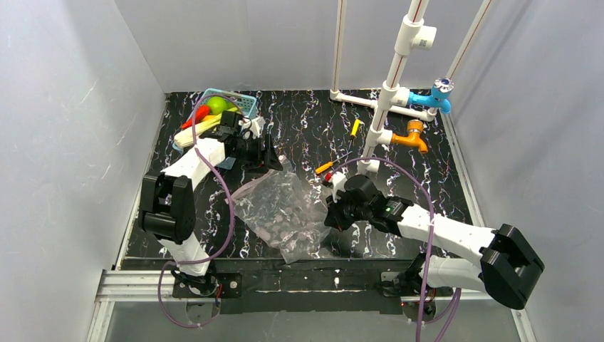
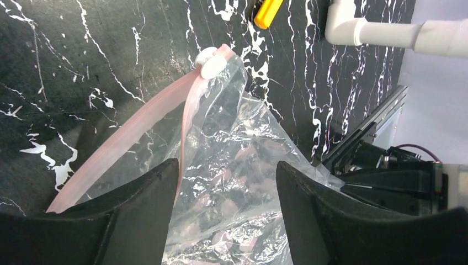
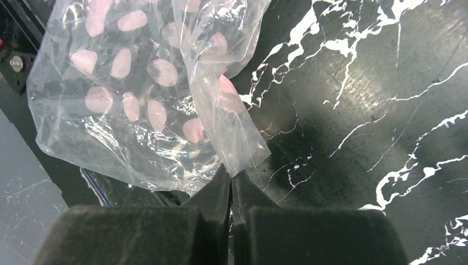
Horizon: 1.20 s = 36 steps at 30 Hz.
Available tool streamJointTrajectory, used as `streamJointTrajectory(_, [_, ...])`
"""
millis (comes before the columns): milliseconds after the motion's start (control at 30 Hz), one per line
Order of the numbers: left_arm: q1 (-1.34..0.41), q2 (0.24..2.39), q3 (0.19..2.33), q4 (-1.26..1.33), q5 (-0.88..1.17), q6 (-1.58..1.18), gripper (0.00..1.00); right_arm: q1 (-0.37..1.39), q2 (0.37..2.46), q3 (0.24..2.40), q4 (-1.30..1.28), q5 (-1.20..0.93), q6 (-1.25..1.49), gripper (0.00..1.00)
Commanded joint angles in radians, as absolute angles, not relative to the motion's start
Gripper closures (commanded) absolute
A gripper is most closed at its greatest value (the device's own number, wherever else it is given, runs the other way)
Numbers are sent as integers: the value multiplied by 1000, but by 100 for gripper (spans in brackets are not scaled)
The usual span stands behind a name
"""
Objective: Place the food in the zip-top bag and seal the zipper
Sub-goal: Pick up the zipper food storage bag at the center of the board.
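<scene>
Right tool (image 3: 231,172) pinching clear zip-top bag (image 3: 138,110) corner, left tool (image 2: 226,165) spread open beside pink zipper (image 2: 135,127).

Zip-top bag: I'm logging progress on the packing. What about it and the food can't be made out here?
Left wrist: the zipper passes behind a finger of the left end effector, so one end is hidden.
Top external: the left arm covers part of the basket, so the food cannot be counted.
Right wrist: the right end effector's shut fingers hide how much of the zip-top bag they pinch.
</scene>
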<state>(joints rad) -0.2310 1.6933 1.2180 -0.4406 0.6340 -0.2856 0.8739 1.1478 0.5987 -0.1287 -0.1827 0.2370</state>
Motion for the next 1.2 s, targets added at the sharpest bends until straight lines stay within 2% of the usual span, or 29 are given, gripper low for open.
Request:
streamJointTrajectory(0, [-227, 1679, 1227, -516, 691, -237, 37, 868, 1143, 675, -139, -161, 229, 99])
streamJointTrajectory(233, [-231, 1670, 1230, -558, 540, -182, 20, 868, 1129, 704, -191, -184, 183, 99])
streamJointTrajectory(333, [-231, 1726, 1238, -562, 535, -161, 20, 868, 1119, 701, -190, -201, 170, 99])
streamJointTrajectory(400, [-232, 1766, 1256, -577, 574, -152, 28, 868, 1120, 698, -183, -202, 169, 99])
streamJointTrajectory(500, [-231, 1752, 1254, -566, 644, -157, 48, 868, 1139, 701, -175, -185, 171, 99])
streamJointTrajectory(567, [-232, 1709, 1237, -551, 633, -154, 67, 868, 1159, 718, -183, -147, 178, 99])
streamJointTrajectory(633, [-232, 1660, 1231, -546, 586, -145, 90, 868, 1183, 742, -200, -65, 200, 99])
streamJointTrajectory(667, [-232, 1639, 1231, -547, 569, -145, 97, 867, 1201, 760, -212, -28, 208, 98])
streamJointTrajectory(700, [-231, 1617, 1233, -550, 563, -146, 100, 867, 1209, 777, -227, -4, 214, 94])
streamJointTrajectory(867, [-231, 1432, 1204, -580, 476, -222, 100, 868, 1297, 930, -371, 170, 238, 52])
streamJointTrajectory(933, [-227, 1339, 1192, -626, 393, -355, 100, 872, 1327, 1017, -465, 228, 258, 41])
streamJointTrajectory(1033, [-227, 1207, 1190, -697, 290, -556, 100, 894, 1327, 1091, -533, 304, 301, 33])
streamJointTrajectory(1167, [-234, 981, 1134, -703, 189, -860, 100, 948, 1289, 1155, -574, 469, 383, 30])
